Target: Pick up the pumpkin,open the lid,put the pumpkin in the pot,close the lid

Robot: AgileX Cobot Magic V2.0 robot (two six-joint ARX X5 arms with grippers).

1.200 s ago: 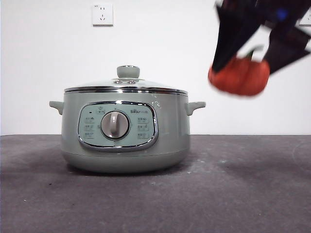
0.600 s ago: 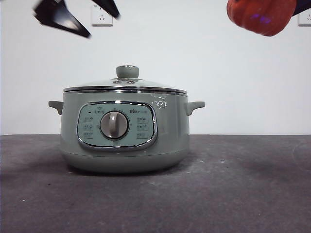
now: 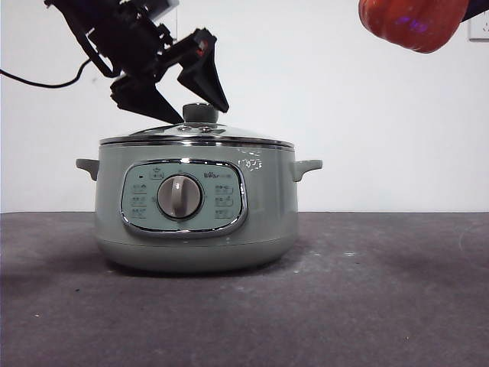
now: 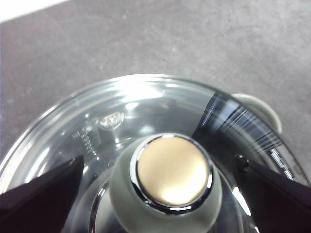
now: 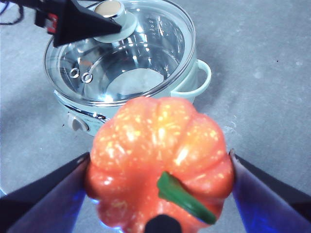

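The sage-green pot (image 3: 195, 210) stands on the dark table with its glass lid (image 3: 195, 133) on. My left gripper (image 3: 189, 107) is open, its jaws on either side of the lid's knob (image 3: 200, 113), not closed on it. In the left wrist view the knob (image 4: 172, 172) sits between the two jaws. My right gripper (image 5: 160, 194) is shut on the orange pumpkin (image 5: 160, 155) and holds it high to the right of the pot. In the front view the pumpkin (image 3: 412, 21) shows at the top right corner. The right wrist view shows the pot (image 5: 131, 58) below.
A white wall with a power socket (image 3: 170, 6), partly hidden by the left arm, stands behind the table. A black cable (image 3: 38, 82) trails from the left arm. The grey table surface (image 3: 382, 290) stretches in front of and to the right of the pot.
My left gripper has come down from the top left to the lid's knob. The right gripper lifted the pumpkin up and now holds it still at the top right.
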